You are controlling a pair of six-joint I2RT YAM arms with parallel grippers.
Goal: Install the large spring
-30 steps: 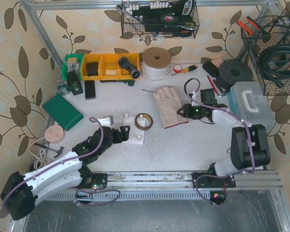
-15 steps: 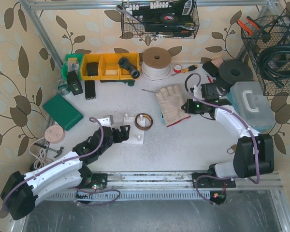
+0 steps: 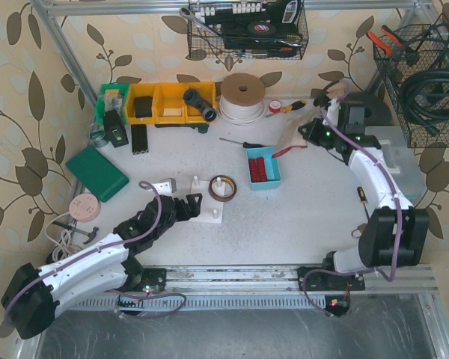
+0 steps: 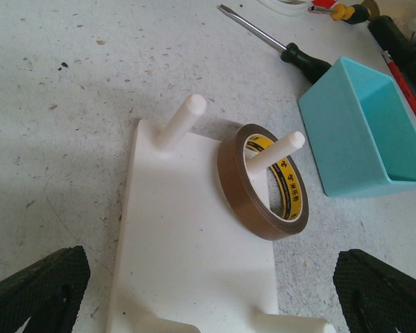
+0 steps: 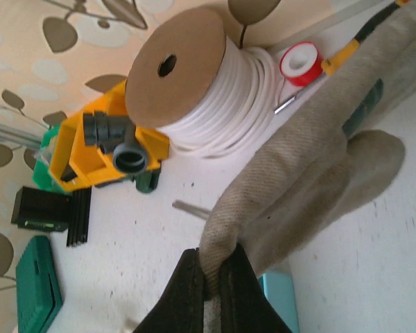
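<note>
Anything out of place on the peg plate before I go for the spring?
Yes: a brown tape roll leans tilted around one peg of the white peg plate, so that peg is occupied. The right gripper is also shut on a work glove, not a spring.

The right end effector (image 5: pixel 211 276) has clamped the glove (image 3: pixel 290 139) and lifted it away — uncovering a blue bin (image 3: pixel 265 185).
</note>
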